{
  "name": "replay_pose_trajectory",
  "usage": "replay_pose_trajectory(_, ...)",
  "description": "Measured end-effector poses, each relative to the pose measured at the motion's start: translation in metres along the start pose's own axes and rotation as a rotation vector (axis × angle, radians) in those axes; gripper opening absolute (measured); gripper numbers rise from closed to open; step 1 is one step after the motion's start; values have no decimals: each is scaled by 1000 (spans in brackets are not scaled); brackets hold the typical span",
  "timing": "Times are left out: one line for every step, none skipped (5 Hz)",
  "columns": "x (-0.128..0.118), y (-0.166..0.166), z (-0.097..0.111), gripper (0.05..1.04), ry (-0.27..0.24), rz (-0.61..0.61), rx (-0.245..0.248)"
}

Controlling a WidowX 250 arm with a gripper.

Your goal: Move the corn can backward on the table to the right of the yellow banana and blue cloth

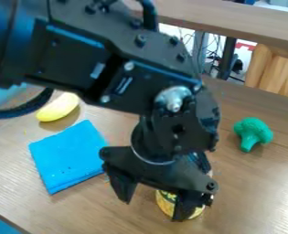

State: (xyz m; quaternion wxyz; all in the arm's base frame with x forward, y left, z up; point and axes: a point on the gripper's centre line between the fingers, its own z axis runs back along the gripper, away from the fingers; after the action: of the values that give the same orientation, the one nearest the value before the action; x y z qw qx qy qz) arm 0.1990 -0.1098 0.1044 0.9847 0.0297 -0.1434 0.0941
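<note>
A brown wood table [250,183] shines in the light near its right edge. Behind it is a long brown board [237,20] — and under that, a black post [227,57], messy wires [214,55] and some pale yellow wood [280,75].

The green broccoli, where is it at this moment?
In the camera view, the green broccoli lies on the wooden table near the picture's right edge, to the right of the black gripper and higher in the picture.

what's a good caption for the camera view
Open black pincer near a partly hidden round yellow item, with folded blue cloth and toy broccoli on a wood-grain table
</note>
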Motion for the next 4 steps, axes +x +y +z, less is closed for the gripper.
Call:
replay_pose_trajectory(-7, -1, -9, 1001, -7, 58, 12)
replay_pose_trajectory(-10, -4, -22, 1001, -30, 78, 26)
replay_pose_trajectory(-6, -7, -28, 1001, -89, 114, 17)
replay_pose_trajectory(0, -6, -30, 1001, -133, 166, 25)
